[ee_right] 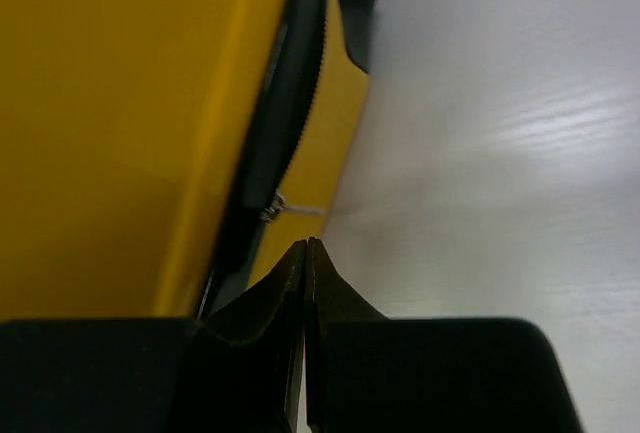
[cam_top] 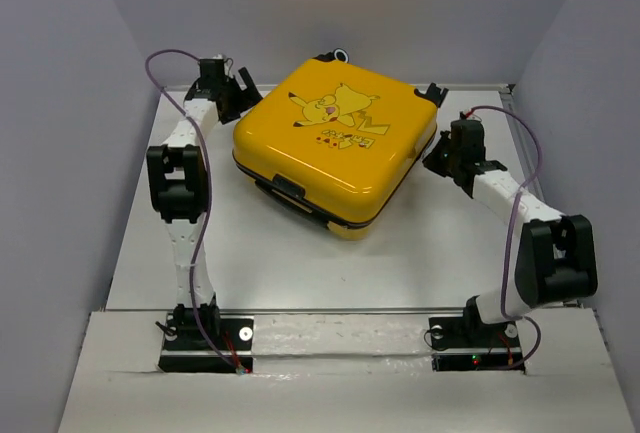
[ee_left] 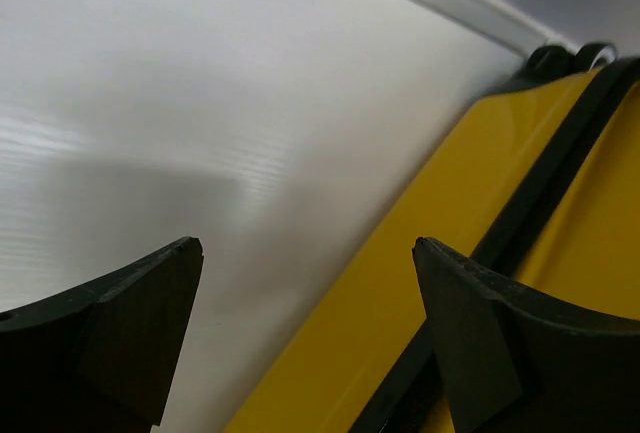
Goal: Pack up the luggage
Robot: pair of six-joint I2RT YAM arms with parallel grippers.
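Only one luggage, closed, sits between left hand and right hand.

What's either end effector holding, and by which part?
Nothing. Left end effector open beside the luggage; right end effector shut just short of its zipper pull.

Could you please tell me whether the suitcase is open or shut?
Shut: the luggage lies flat with its halves together, no lining showing.

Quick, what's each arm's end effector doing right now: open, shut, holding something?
Left end effector: open, holding nothing, beside the luggage.
Right end effector: shut, tips by the zipper pull; nothing visibly held.
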